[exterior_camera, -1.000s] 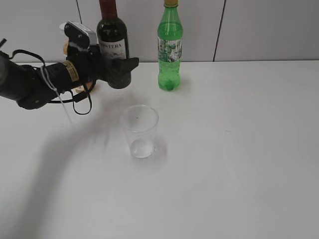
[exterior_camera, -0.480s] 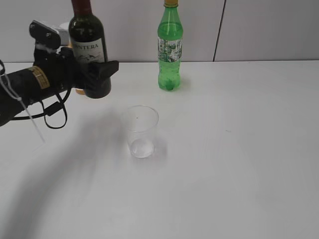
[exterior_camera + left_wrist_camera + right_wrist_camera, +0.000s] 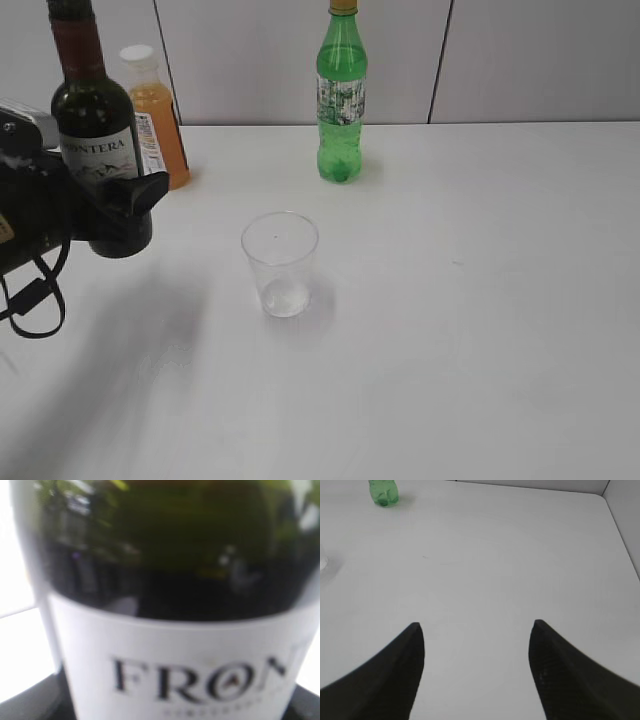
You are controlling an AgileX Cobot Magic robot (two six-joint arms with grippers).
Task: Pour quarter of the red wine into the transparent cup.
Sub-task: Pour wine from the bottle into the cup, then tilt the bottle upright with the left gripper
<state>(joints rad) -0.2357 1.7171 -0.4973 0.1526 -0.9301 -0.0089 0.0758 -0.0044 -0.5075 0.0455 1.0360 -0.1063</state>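
The red wine bottle (image 3: 95,130) has dark glass, a dark red foil neck and a white "FRONTERA" label. It is held upright in the air at the far left, left of the cup. My left gripper (image 3: 122,212) is shut on its lower body. In the left wrist view the bottle (image 3: 175,630) fills the frame and hides the jaws. The transparent cup (image 3: 280,262) stands upright mid-table and looks empty. Its edge shows at the left border of the right wrist view (image 3: 322,562). My right gripper (image 3: 476,627) is open and empty above bare table, out of the exterior view.
An orange juice bottle (image 3: 158,120) with a white cap stands at the back left, behind the wine bottle. A green soda bottle (image 3: 342,100) stands at the back centre and also shows in the right wrist view (image 3: 383,492). A wall runs behind the white table (image 3: 480,300).
My left gripper has carried the wine bottle from the back, beside the juice bottle, leftward and toward the camera. The juice bottle is now uncovered. The cup has not moved.
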